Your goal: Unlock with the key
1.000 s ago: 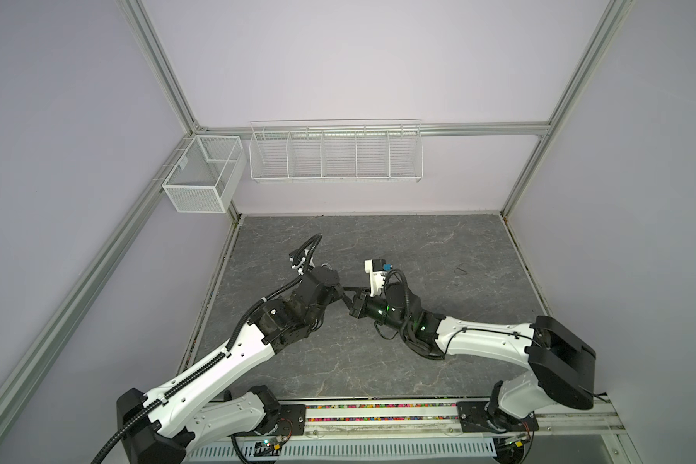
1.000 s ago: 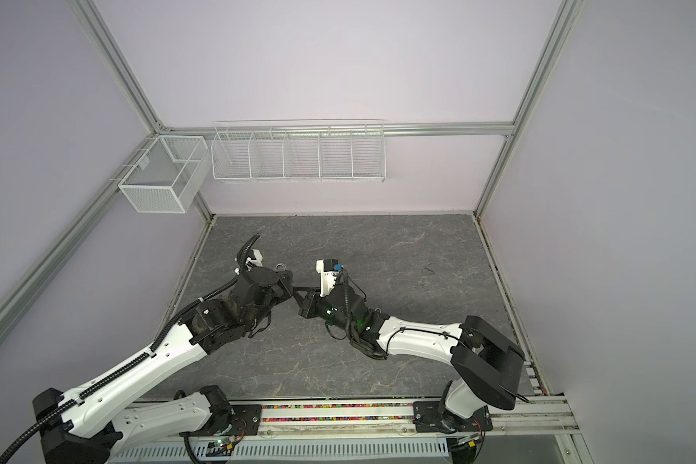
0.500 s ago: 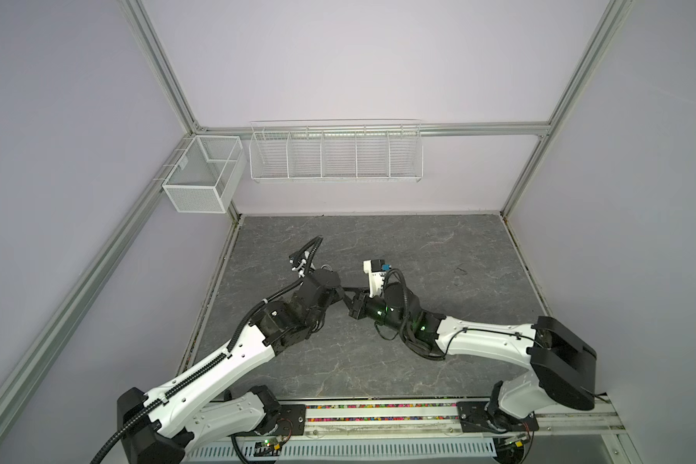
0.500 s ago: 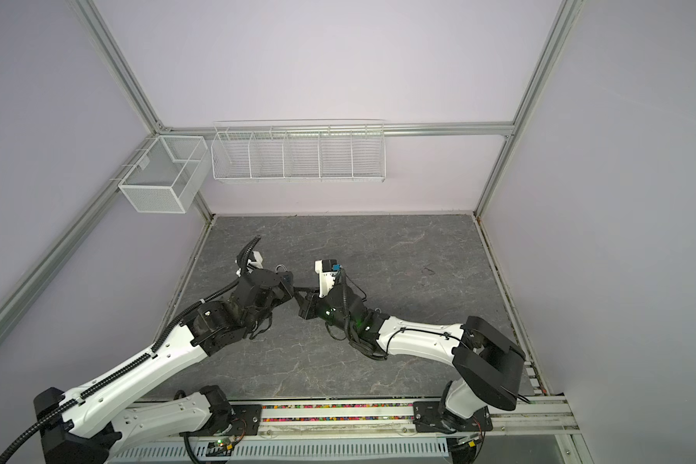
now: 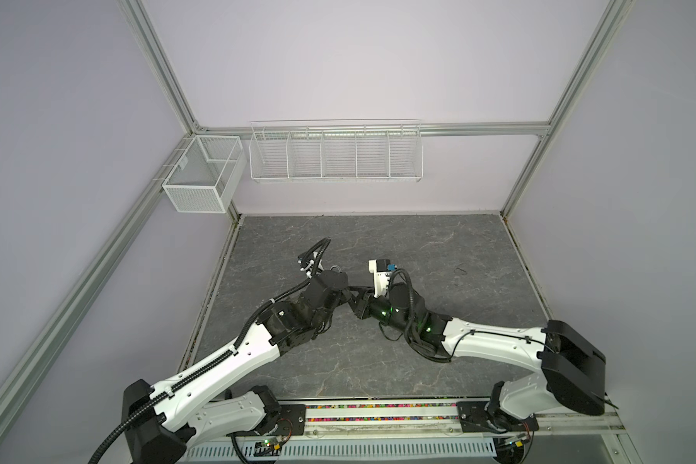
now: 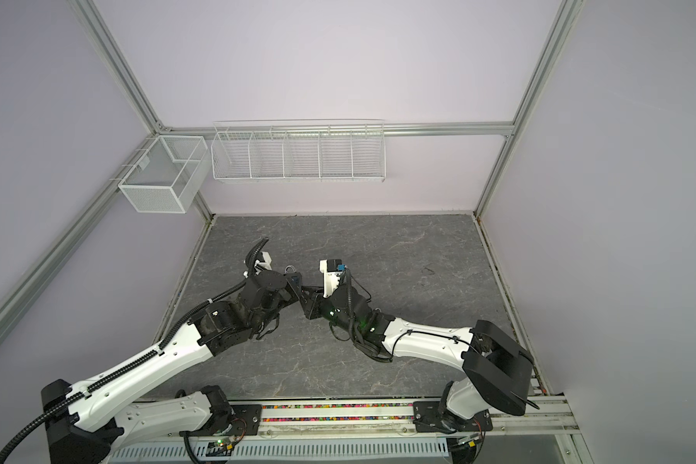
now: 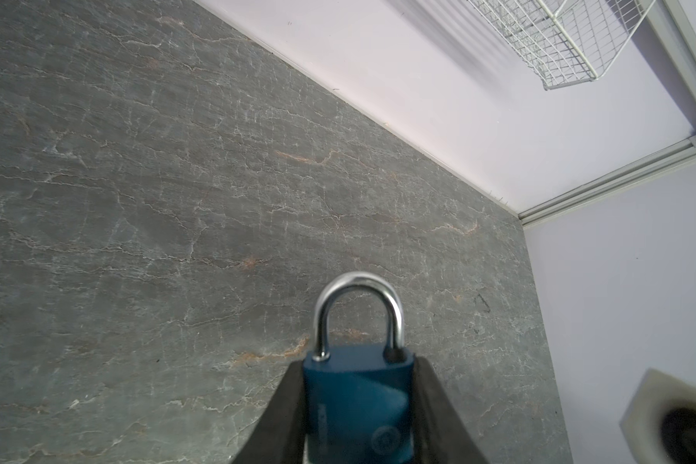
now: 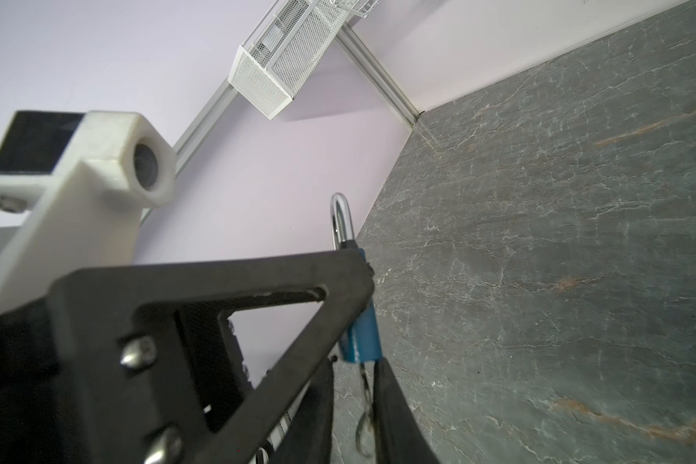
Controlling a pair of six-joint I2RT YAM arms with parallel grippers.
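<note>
A blue padlock (image 7: 356, 401) is hanging in the air above the middle of the grey desk (image 7: 137, 201), its silver shackle (image 7: 358, 309) pointing away from the left arm. Whether the shackle is sprung is unclear. The left pincer (image 7: 358, 363) is clamping the lock body from both sides. A key (image 8: 364, 381) is sitting in the lock's underside, its ring (image 8: 363, 426) dangling. The right pincer (image 8: 354, 385) is standing slightly apart around the key, with desk showing between the key and one finger, so it is not gripping. The turn likely calls for closing squarely on the key's flat head and twisting about the key's own line, with the left arm bracing the lock.
</note>
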